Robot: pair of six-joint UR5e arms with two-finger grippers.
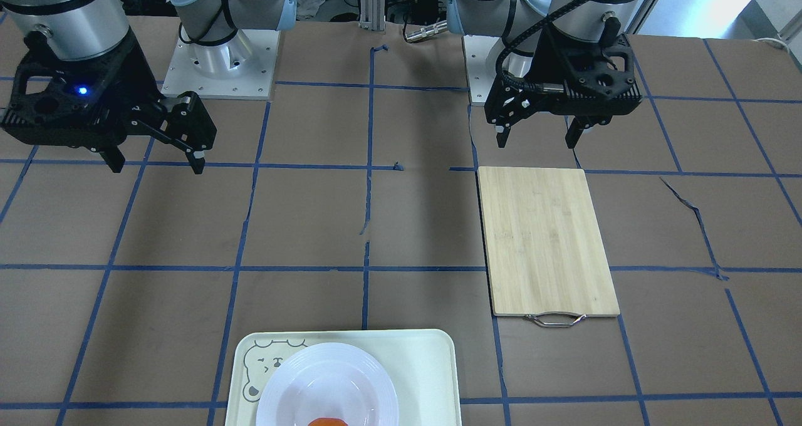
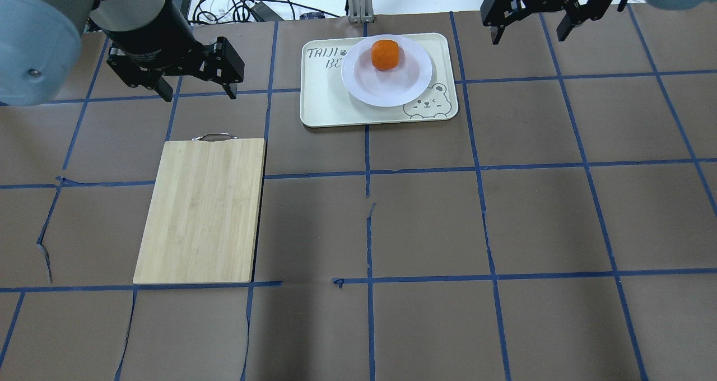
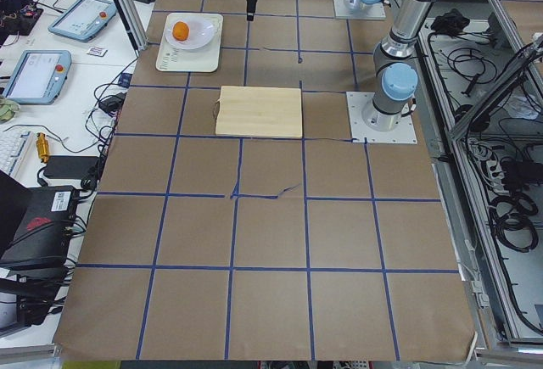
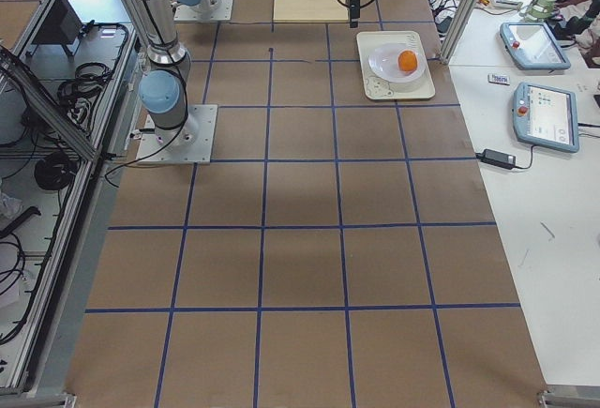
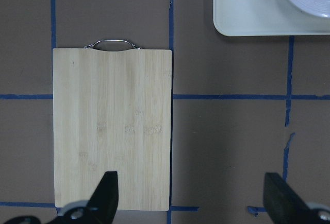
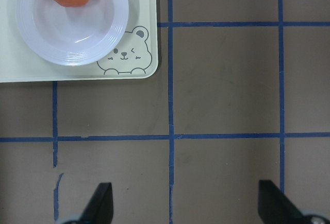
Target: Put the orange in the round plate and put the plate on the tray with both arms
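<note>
L gripper [image 2: 199,95] is hanging open, holding nothing, by the wood board [image 2: 201,210]. The tray [image 2: 325,103] is lying long side left-to-right – it's showing "TAIJI" and "BE", rest hidden by the round plate [image 2: 392,84] sitting on it. The orange [image 2: 385,54] is resting in the plate. R gripper [image 2: 527,38] is hanging open & empty.

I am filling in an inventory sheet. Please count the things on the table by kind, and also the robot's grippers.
Fruit: 1, the orange
Plates: 1, the round plate
Trays: 1, the tray
Boards: 1, the bamboo cutting board
Grippers: 2, the left gripper and the right gripper, both open and holding nothing
Total: 6
</note>
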